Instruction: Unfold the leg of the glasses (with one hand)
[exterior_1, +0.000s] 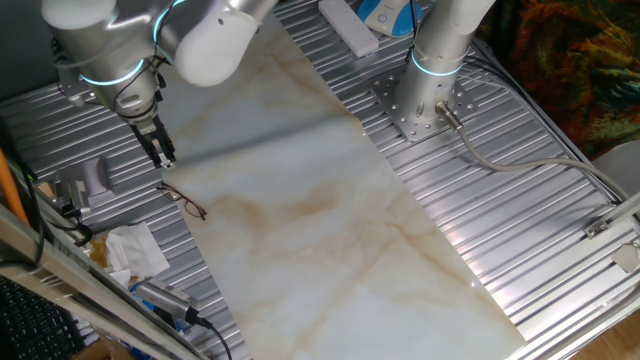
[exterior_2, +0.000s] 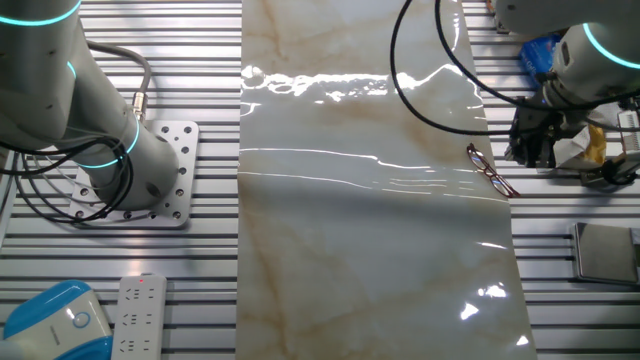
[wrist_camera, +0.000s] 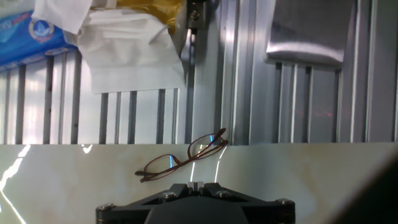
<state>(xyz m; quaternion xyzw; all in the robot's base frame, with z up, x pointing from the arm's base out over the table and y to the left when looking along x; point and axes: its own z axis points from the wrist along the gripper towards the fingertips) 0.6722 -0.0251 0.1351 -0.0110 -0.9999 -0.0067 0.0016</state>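
The glasses (exterior_1: 183, 201) lie at the marble sheet's (exterior_1: 330, 230) edge, about five o'clock from the gripper (exterior_1: 161, 152) — which hangs apart, fingers seemingly together, holding nothing. To unfold well, I'd approach low and catch one thin leg without skidding the frame. Ribbed metal table (exterior_1: 520, 210) surrounds; crumpled tissue (exterior_1: 135, 250) lies near.

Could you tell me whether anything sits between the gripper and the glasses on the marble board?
Nothing visible does. The glasses lie alone near the edge of the marble board, and the gripper hangs above and just beside them. The tissue lies off the board, beyond the glasses.
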